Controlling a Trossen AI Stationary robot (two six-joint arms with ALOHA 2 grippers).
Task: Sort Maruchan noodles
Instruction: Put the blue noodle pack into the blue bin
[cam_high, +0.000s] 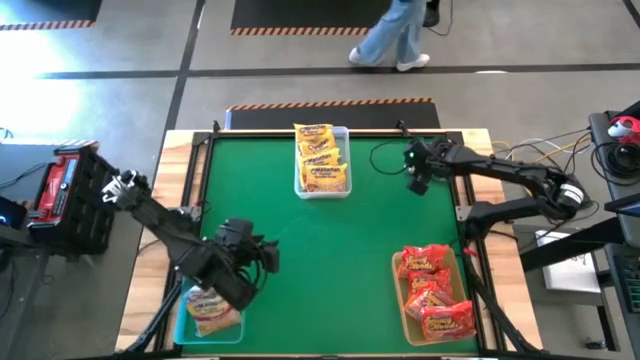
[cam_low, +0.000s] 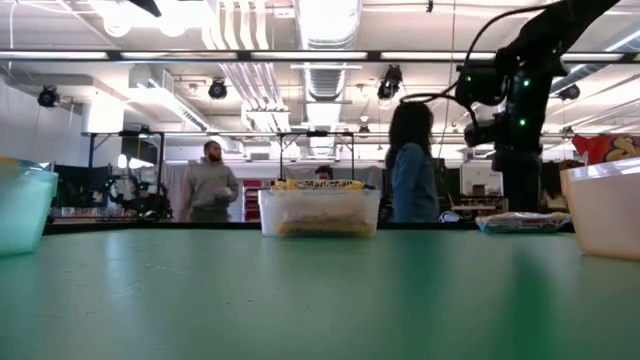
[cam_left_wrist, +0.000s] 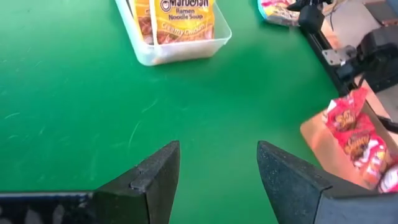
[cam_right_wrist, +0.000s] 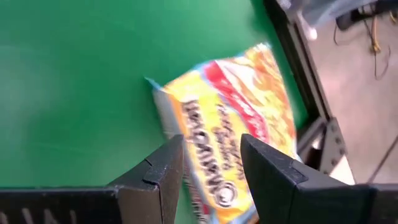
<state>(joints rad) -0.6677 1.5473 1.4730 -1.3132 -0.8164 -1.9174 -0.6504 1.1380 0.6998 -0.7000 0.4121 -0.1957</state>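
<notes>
At the near edge of the green worktop (cam_high: 330, 260), the left tool (cam_high: 262, 252) hovers by the near-left corner with its fingers (cam_left_wrist: 149, 180) spread and nothing between them, beside a pale bin (cam_high: 185, 318) holding a yellow and pale-blue Maruchan packet (cam_high: 212, 308). At the near-right corner a second bin (cam_high: 400, 300) carries a heap of red ramen packets (cam_high: 436, 292). Farther back, at the middle of the far edge, a clear bin (cam_high: 322, 190) is filled with yellow-orange Maruchan packets (cam_high: 320, 152). At the far-right corner the right tool (cam_high: 416, 180) hangs above a lone yellow and pale-blue packet (cam_right_wrist: 233, 134) lying flat by the worktop's edge; its fingers (cam_right_wrist: 158, 171) stand parted over it, gripping nothing. Beyond the worktop a person (cam_low: 208, 182) stands and another person (cam_low: 410, 165) is nearer
</notes>
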